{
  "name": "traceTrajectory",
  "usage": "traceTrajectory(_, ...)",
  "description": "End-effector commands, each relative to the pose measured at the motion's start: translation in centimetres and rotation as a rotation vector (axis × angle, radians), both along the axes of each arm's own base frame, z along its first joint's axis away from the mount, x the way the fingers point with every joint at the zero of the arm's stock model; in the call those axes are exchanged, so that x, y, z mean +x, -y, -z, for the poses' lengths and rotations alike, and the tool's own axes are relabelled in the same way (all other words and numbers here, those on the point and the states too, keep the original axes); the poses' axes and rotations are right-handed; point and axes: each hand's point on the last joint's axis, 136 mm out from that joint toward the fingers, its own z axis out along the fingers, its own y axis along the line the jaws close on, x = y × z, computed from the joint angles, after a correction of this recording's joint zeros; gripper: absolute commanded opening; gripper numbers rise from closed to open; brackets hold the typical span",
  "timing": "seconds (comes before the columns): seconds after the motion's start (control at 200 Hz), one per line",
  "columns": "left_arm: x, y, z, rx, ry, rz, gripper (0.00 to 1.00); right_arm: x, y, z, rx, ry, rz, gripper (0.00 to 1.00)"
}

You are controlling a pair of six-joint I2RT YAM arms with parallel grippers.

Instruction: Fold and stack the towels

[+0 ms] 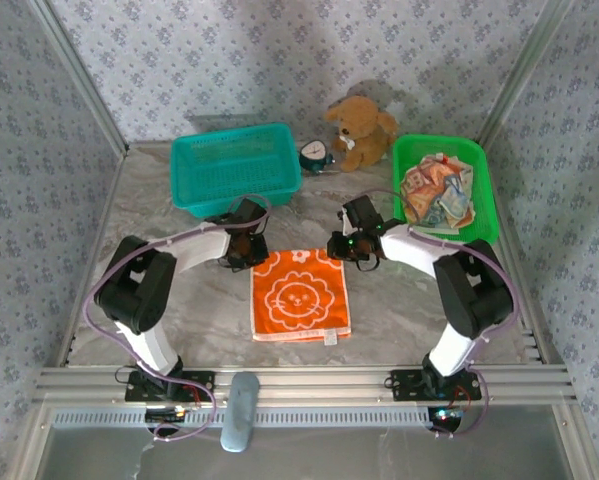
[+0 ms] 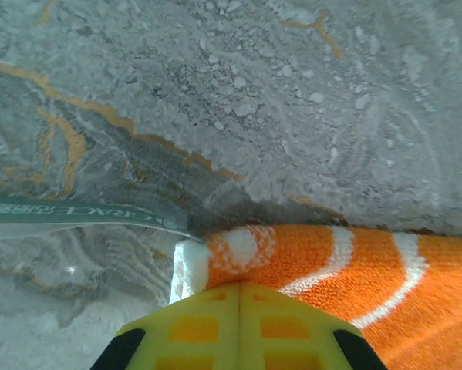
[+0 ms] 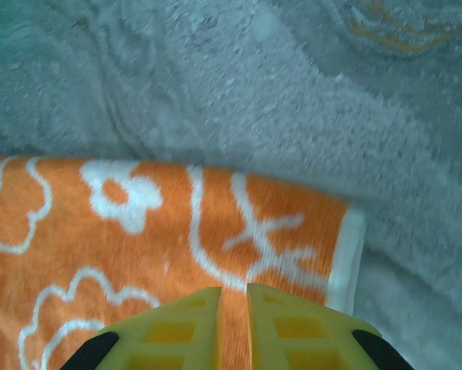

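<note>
From above: the table [image 1: 179,300], an orange lion towel [image 1: 299,296] flat between the arms, a green basket [image 1: 484,190] heaped with towels [image 1: 436,190]. Wrist views: left pincer [image 2: 239,297] closed, right pincer [image 3: 233,297] barely parted, over its far corners; any pinch unclear.

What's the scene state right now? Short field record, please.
table: grey marble pattern
orange towel: lion print, spread flat between the arms
left gripper: shut, at the towel's far left corner
right gripper: slim gap between fingers, at the far right corner; grip unclear
teal basket: back left, empty
green basket: back right, holds crumpled towels
plush toy: at the back, between the baskets
folded stack: none yet
</note>
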Motion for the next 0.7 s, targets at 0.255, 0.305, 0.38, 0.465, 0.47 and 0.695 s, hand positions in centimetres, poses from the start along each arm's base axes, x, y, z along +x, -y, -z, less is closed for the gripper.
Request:
traceTrajectory(0.255,-0.6,-2.5,2.2,0.074,-0.039,-0.006,0.00,-0.6,2.6,4.8,-0.055,-0.098,0.002,0.19)
traceTrajectory(0.305,-0.5,-2.4,1.7,0.061,-0.034,-0.004,0.00,-0.3,2.6,4.3,-0.043,-0.090,0.001,0.21)
traceTrajectory(0.38,-0.2,-2.0,0.5,0.037,-0.017,-0.006,0.00,0.2,2.3,2.8,-0.025,-0.066,0.000,0.22)
traceTrajectory(0.465,0.4,-1.4,-1.5,0.004,0.017,-0.010,0.04,0.7,2.0,0.8,-0.007,-0.035,0.001,0.22)
traceTrajectory(0.47,0.4,-1.4,-1.6,0.002,0.020,-0.010,0.04,0.8,2.0,0.7,-0.006,-0.033,0.001,0.22)
traceTrajectory(0.695,1.7,-1.6,-4.2,-0.012,0.085,-0.017,0.24,1.9,2.2,-1.5,-0.001,0.004,0.038,0.28)
